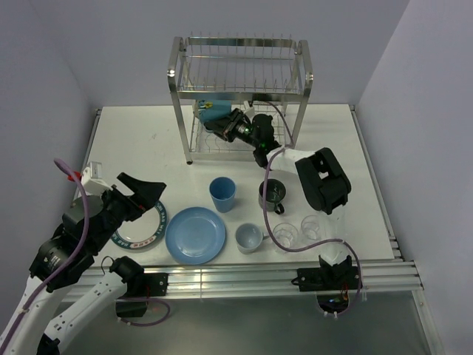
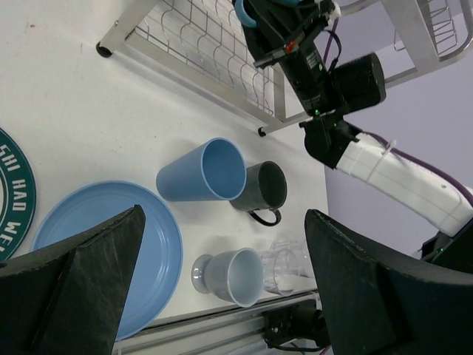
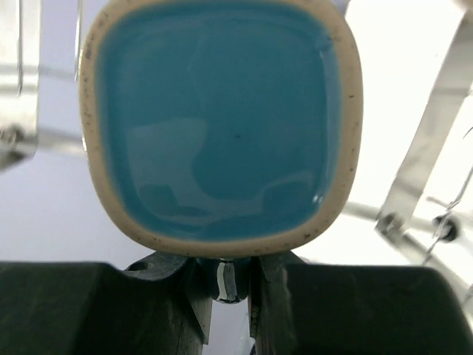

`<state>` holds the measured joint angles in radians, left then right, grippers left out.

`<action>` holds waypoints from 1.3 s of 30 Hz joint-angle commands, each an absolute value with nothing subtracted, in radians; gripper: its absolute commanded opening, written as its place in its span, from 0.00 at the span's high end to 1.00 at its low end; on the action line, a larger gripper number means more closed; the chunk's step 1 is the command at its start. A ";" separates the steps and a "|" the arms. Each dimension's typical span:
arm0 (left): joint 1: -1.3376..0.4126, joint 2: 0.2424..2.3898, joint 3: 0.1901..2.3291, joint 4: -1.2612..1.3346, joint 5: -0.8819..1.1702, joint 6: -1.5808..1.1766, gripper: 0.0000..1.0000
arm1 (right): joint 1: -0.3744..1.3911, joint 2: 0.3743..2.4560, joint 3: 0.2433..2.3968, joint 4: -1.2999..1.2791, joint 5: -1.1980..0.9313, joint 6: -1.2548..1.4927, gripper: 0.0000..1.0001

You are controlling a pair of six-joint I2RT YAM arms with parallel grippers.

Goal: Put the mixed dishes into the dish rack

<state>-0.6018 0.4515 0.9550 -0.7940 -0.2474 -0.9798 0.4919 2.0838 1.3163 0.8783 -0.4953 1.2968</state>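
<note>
Front opening of the lower tier of the tall two-tier steel wire dish rack [image 1: 240, 92]: it is blocked by the black right arm [image 1: 255, 132] and by the square cream cup [image 1: 209, 115] with teal glaze, clamped in the right gripper [image 1: 219, 122]. Headroom is capped by the upper shelf [image 1: 240, 70], and the sides are bounded by upright posts [image 1: 176, 81]. An open strip of white table [image 1: 140, 140] is seen before the rack. Nearer, passage is narrowed by the closely grouped blue tumbler [image 1: 222, 194], dark mug [image 1: 273, 196], pale blue mug [image 1: 249, 238] and two clear glasses [image 1: 286, 235].
</note>
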 commanded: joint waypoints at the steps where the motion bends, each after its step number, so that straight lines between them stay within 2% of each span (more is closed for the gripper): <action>1: -0.603 0.469 0.942 -0.735 -0.226 -0.948 0.05 | 0.459 2.105 1.442 0.855 -0.477 1.221 1.00; 7: -0.603 0.508 0.911 -0.732 -0.239 -0.959 0.07 | 0.442 2.146 1.537 0.675 -0.408 1.086 1.00; 27: -0.604 0.549 0.816 -0.650 -0.193 -0.962 0.08 | 0.399 2.220 1.729 0.369 -0.238 0.894 1.00; 39: -0.603 0.574 0.749 -0.581 -0.150 -1.002 0.09 | 0.410 2.396 2.146 0.028 -0.143 0.709 1.00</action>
<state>-0.6018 0.5552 0.7666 -0.6468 -0.1818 -0.9890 0.4095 2.3898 2.0159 0.0738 -0.1978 0.7937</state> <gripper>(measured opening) 0.917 0.242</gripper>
